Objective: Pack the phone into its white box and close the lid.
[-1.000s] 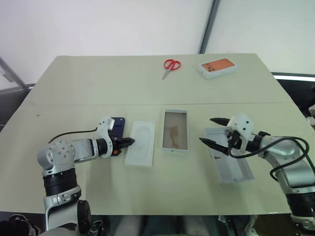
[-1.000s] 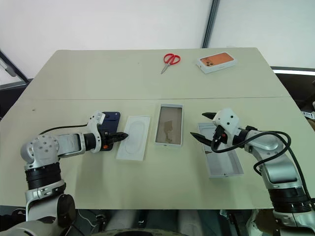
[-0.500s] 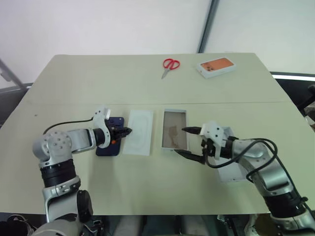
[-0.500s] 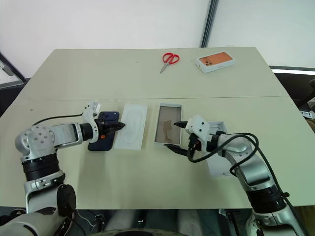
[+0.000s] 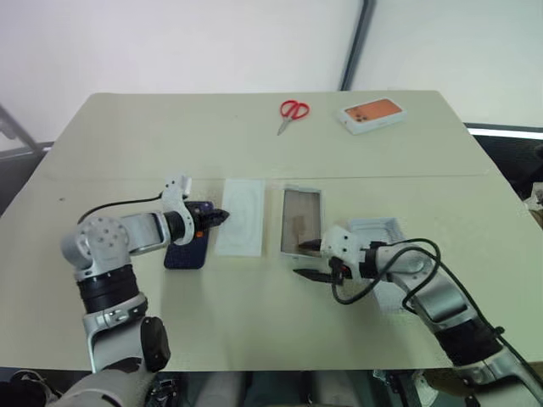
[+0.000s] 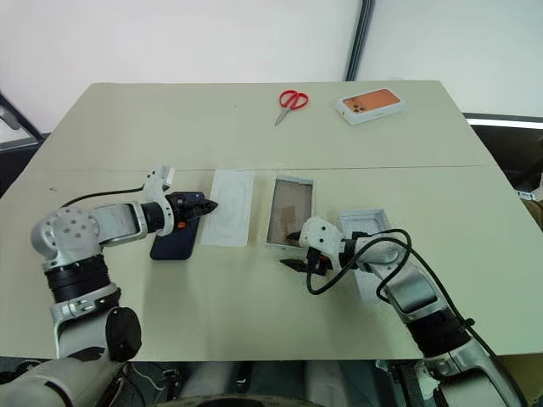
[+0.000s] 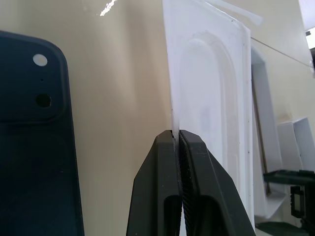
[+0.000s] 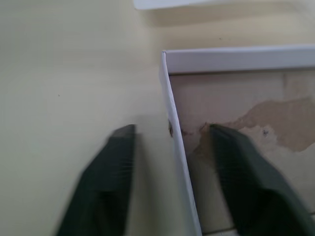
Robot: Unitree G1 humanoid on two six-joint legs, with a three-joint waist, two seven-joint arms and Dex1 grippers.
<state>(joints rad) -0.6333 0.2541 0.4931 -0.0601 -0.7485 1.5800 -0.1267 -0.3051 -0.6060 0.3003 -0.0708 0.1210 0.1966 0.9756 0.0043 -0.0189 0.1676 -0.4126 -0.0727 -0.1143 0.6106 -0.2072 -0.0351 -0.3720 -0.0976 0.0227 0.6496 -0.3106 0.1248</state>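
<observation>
Phone (image 5: pixel 187 246) flat on table beside left gripper (image 7: pixel 177 135), which pinches white card (image 5: pixel 241 227) clear; right gripper (image 8: pixel 170 135) straddles white box (image 5: pixel 301 233) rim, jaws apart, likely steadying it.

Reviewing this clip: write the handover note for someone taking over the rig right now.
Left gripper: shut on the white card, beside the phone.
Right gripper: open, straddling the near rim of the white box.
Lid: inside-up, right of the box.
Done: nothing packed.
Left: put the phone in the box and close the lid.
</observation>
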